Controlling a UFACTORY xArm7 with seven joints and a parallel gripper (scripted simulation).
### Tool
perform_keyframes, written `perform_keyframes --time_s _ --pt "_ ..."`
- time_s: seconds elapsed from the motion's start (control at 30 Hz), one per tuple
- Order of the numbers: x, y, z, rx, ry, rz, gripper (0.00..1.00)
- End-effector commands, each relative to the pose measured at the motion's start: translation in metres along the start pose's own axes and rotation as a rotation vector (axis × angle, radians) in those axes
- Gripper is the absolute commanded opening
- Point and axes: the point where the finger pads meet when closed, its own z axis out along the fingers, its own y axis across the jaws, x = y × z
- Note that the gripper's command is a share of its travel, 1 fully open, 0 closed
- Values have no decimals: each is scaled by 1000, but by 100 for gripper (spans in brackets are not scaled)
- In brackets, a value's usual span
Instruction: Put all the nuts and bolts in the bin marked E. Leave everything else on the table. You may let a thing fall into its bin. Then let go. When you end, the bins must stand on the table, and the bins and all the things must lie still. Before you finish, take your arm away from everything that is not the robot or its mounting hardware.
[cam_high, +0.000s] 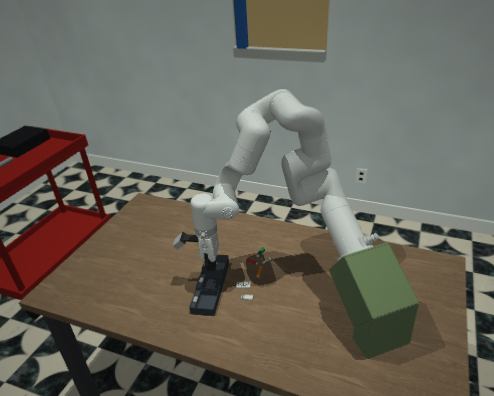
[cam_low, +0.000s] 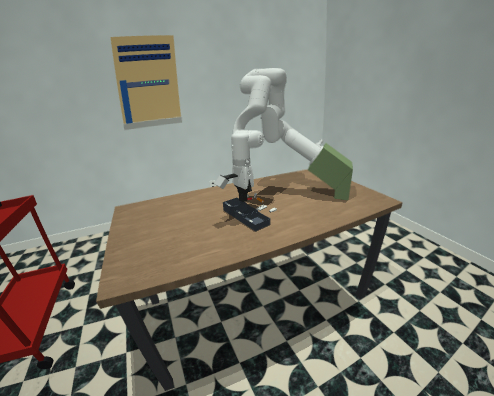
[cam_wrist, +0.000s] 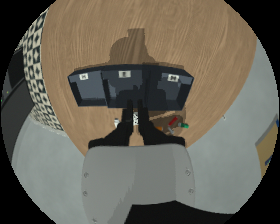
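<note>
The dark three-part bin unit (cam_high: 205, 303) (cam_low: 256, 222) stands on the table. In the wrist view the bin marked E (cam_wrist: 116, 92) is in the middle, the bin marked M (cam_wrist: 176, 95) on the right. My gripper (cam_high: 210, 265) (cam_low: 243, 197) (cam_wrist: 135, 106) is shut, with a thin gap and nothing visible between its fingertips. It points down low at the bin unit, near the E bin's edge in the wrist view. A small grey piece (cam_high: 267, 260) (cam_wrist: 170, 130) lies beside the bins; I cannot tell if it is a bolt. No nut or bolt can be made out inside the bins.
Near the bins lie a green piece (cam_high: 261, 251) (cam_wrist: 184, 125), a red piece (cam_high: 251, 261) (cam_wrist: 173, 121), an orange piece (cam_high: 259, 271), a pale marked piece (cam_high: 243, 284) and a white piece (cam_high: 247, 297) (cam_wrist: 117, 122). A green block (cam_high: 384, 285) (cam_low: 331, 167) stands by the arm's base.
</note>
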Motion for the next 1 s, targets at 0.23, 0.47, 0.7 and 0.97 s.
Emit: perform_keyframes --time_s 0.23,0.47,0.7,0.97 --pt "5 -24 0 -1 3 1 7" --pt "5 -24 18 -1 3 1 7" --pt "5 -24 32 -1 3 1 7" --pt "5 -24 53 -1 3 1 7"
